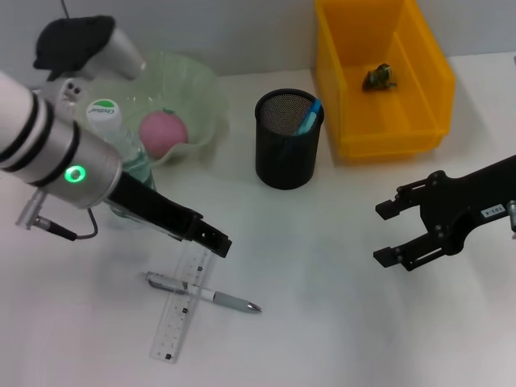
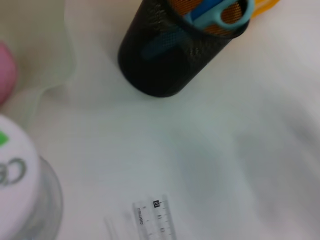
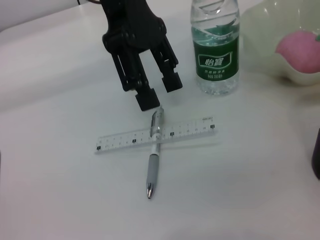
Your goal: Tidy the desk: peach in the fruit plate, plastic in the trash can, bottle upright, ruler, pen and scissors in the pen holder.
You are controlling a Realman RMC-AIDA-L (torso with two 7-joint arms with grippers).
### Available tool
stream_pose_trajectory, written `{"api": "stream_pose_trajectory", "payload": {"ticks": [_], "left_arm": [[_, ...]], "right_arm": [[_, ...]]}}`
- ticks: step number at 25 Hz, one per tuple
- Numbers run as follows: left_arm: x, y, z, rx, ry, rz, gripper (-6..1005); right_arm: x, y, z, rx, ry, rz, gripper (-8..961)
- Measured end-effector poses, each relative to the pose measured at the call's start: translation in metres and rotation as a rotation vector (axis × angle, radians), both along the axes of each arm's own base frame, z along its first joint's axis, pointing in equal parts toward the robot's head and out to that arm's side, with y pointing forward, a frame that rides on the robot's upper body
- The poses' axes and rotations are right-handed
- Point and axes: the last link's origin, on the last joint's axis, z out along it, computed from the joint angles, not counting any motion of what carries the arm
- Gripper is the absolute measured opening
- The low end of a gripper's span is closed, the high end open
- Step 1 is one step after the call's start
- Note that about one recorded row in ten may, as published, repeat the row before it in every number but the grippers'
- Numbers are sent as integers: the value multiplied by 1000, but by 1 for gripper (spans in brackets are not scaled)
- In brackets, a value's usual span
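Left claw (image 3: 155,90), fingers apart and empty, hovers over the pen (image 1: 203,293) crossing the ruler (image 1: 181,310); next, grasp the pen. Right claw (image 1: 391,234) wide, idle.

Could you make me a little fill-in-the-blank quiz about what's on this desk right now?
1. The pink peach lies in the green ____.
2. The pen lies across the ____.
3. The blue scissors stand inside the black mesh ____.
4. The left claw hovers open above the pen, while the right claw waits open near the yellow ____.

Missing words: fruit plate; ruler; pen holder; bin.
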Motion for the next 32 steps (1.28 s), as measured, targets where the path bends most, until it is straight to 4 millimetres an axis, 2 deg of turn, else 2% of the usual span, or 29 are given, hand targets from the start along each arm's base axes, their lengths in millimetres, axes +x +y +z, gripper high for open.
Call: {"api": "stream_pose_trajectory", "payload": {"ticks": [4,10,23,32], "left_arm": [[11,2,-14,9,103,-34,813],[17,6,-26,13,148,-72,812],[17,12,-33,29,164,-87,812],[8,19,-41,48,165,-58,813]], "right_arm": [[-2,1,0,8,1,-10,798],[-5,2,2,12,5,-17,798],[-7,0,-3,11,27,-22,798],[-9,0,-3,8,34,-35,797]]}}
